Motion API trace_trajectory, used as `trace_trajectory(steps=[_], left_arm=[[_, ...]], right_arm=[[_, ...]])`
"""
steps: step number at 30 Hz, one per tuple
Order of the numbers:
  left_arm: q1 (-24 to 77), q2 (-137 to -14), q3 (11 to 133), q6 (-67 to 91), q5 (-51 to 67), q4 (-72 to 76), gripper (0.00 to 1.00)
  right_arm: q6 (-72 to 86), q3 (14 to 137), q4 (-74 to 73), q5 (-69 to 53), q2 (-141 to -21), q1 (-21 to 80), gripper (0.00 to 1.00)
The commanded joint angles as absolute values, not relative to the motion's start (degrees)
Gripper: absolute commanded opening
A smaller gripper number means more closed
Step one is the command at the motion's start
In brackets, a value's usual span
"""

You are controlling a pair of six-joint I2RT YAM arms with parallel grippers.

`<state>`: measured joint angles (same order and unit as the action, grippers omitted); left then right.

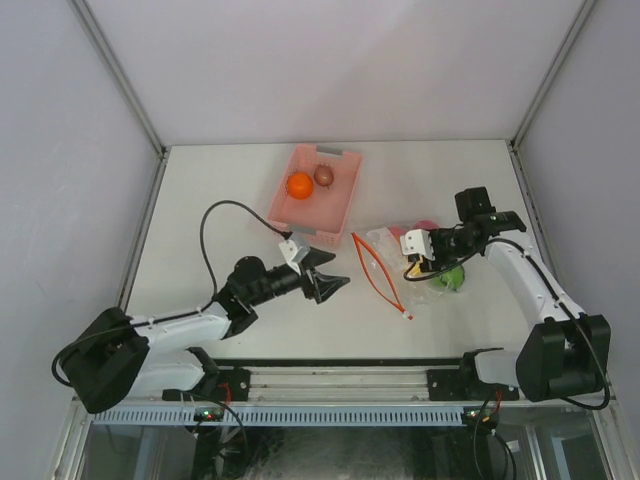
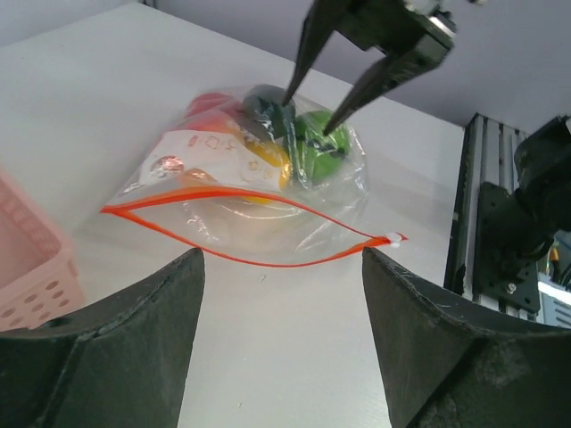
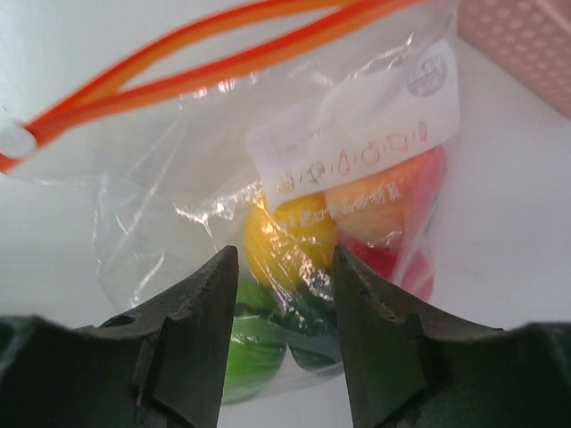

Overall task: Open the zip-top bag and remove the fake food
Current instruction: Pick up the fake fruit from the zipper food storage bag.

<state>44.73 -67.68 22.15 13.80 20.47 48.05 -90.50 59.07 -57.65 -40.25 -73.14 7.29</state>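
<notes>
The zip-top bag [image 1: 415, 262] lies on the table right of centre, its red-orange zipper strip [image 2: 259, 259] parted so the mouth gapes toward my left gripper. Fake food shows through the plastic: a yellow piece [image 3: 290, 234], a green one [image 2: 319, 153] and a red one [image 3: 406, 241]. My right gripper [image 3: 284, 263] hangs open over the bag's closed end, fingertips [image 2: 289, 100] apart and well above the plastic over the green and yellow pieces. My left gripper [image 2: 281, 294] is open, well above the table just short of the zipper, with nothing between its fingers. An orange piece [image 1: 300, 185] and a brown piece [image 1: 324, 175] sit in the basket.
A pink slotted basket [image 1: 338, 205] stands behind the left gripper at the table's back centre; its corner shows in the left wrist view [image 2: 36, 276] and in the right wrist view [image 3: 526, 40]. A metal rail [image 2: 495, 223] runs along the near table edge.
</notes>
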Motion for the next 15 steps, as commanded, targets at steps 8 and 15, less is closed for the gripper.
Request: trace_trajectory(steps=[8,15], left_arm=[[51.0,-79.5,25.0,-0.5,16.3,53.2,0.65],[53.0,-85.6,27.8,-1.9,14.7,55.5,0.63]], right_arm=[[-94.8,56.9,-49.3,-28.2,-78.1,10.5,0.44],[-92.4,55.3,-44.6,-22.6,-80.8,12.6,0.41]])
